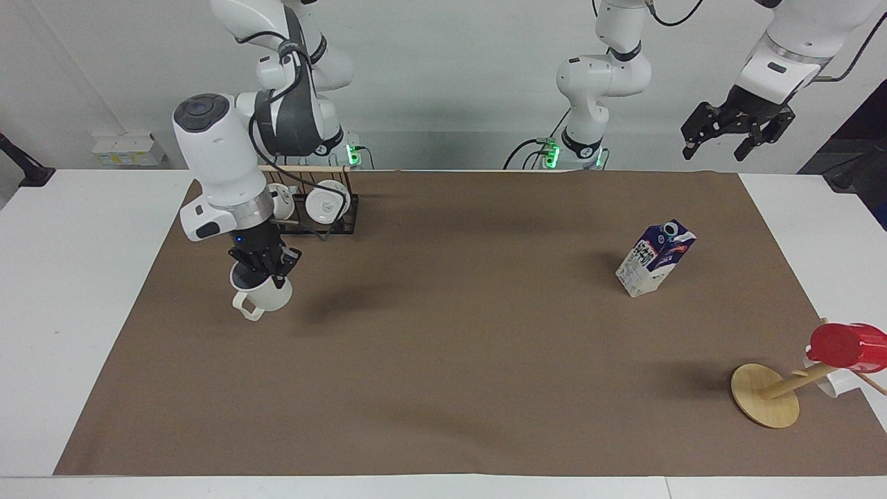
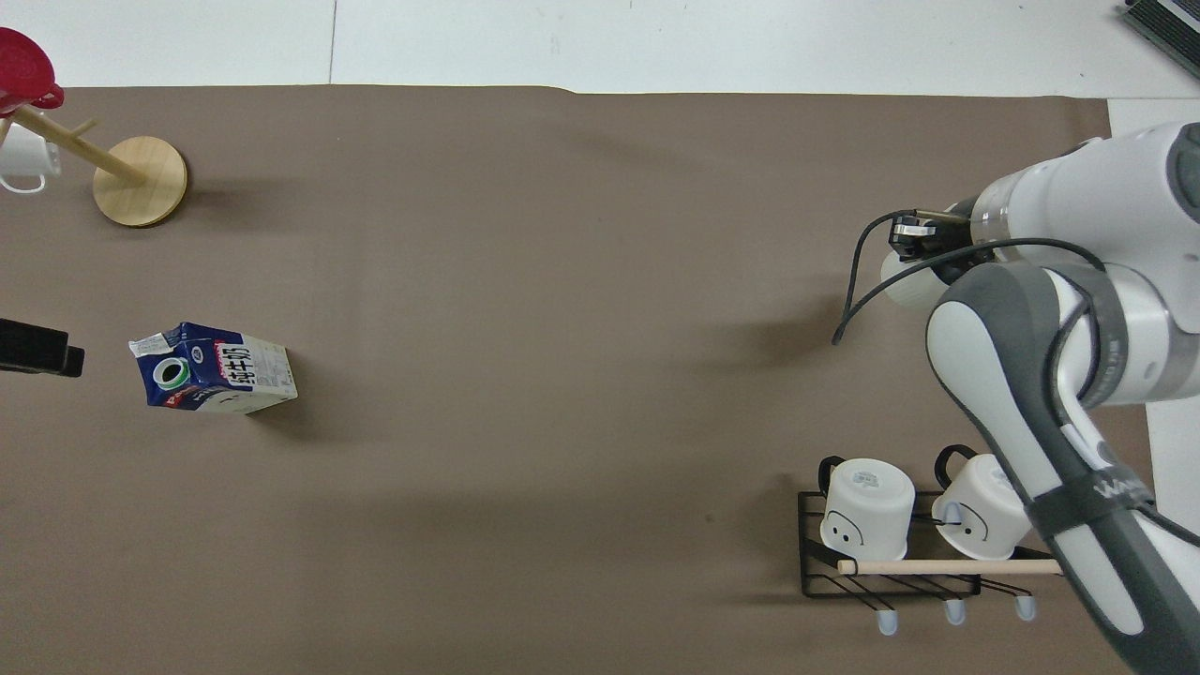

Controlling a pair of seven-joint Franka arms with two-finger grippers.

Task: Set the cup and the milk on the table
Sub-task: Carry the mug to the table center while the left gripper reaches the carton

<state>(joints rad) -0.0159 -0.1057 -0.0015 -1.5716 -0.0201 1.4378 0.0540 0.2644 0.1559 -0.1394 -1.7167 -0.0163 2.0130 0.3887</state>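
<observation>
The table (image 1: 90, 291) is a wide white top with a big brown mat (image 1: 450, 360) over most of it. Taking the overhead view as a clock face with the mat's middle at the centre, the right arm (image 2: 1050, 375) comes in from about four o'clock and bends over the mat's edge at three. At four o'clock, close to the robots, a black wire rack (image 2: 891, 553) holds two white mugs (image 2: 867, 506) tipped on their sides. At nine o'clock the milk carton (image 2: 214, 369) stands on the mat at the left arm's end, cap up. At ten o'clock a wooden stand (image 2: 141, 180) carries a red cup (image 2: 23, 70). The right gripper (image 1: 267, 267) is clenched on the rim of the cup (image 1: 262, 294), a cream mug with its handle toward the viewer in the facing view; the cup hangs well above the mat at three o'clock, its shadow lying apart from it. The left gripper (image 1: 736, 130) waits high above the mat's corner at the left arm's end, its fingers spread, nothing between them.
</observation>
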